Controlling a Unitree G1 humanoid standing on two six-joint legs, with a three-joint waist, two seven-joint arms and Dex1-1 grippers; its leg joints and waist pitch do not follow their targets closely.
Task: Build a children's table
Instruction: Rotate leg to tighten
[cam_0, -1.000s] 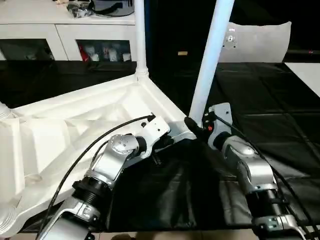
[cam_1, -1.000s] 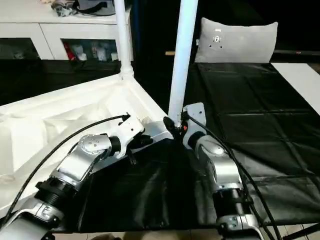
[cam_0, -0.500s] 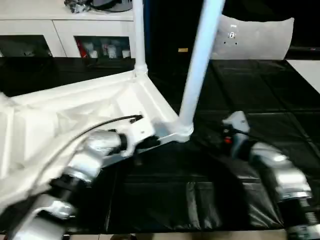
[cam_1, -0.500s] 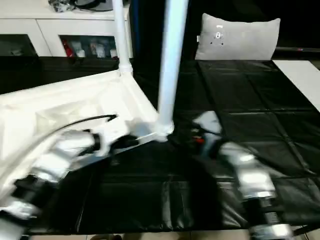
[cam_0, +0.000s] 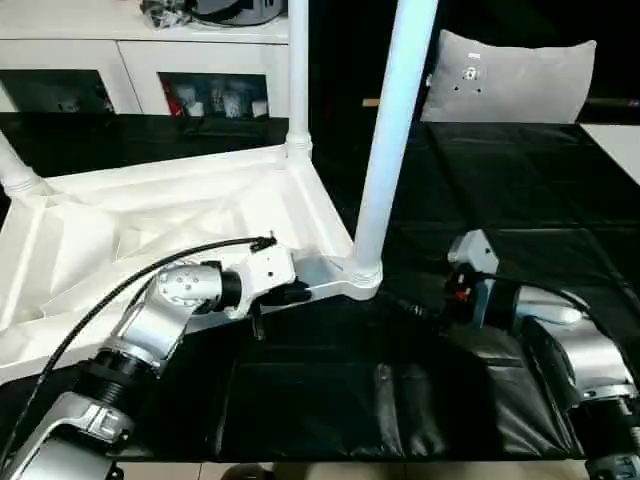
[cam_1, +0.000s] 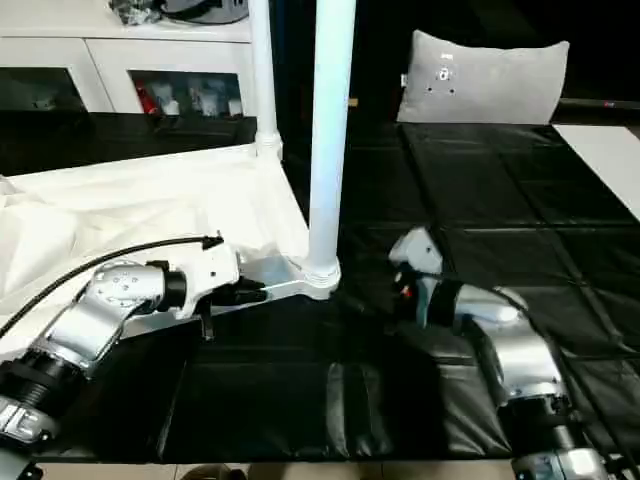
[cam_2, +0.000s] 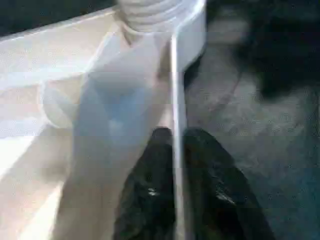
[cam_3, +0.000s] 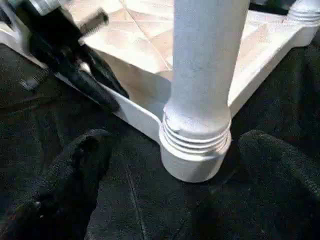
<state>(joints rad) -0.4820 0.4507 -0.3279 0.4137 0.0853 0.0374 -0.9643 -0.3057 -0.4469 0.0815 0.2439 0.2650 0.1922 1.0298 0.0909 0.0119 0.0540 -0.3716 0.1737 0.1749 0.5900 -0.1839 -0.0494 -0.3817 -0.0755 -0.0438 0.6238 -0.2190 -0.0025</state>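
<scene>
1. The upturned children's table (cam_0: 150, 215) lies on the black mat (cam_0: 520, 190).
2. The left gripper (cam_2: 175, 175) pinches the table's side wall near the corner leg (cam_0: 390, 130).
3. The right gripper (cam_3: 175, 165) is spread wide, apparently touching nothing, its fingers (cam_3: 75, 165) flanking that leg's socket (cam_3: 195, 150).

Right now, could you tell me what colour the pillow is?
The pillow is grey; right eye view shows it best.

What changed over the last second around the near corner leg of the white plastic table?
The right gripper let go of the long tapered white leg and backed off toward the robot; its fingers now stand open, clear of the leg's base. The left gripper stayed clamped on the white plastic table's rim, and the leg stayed upright in its corner socket.
</scene>
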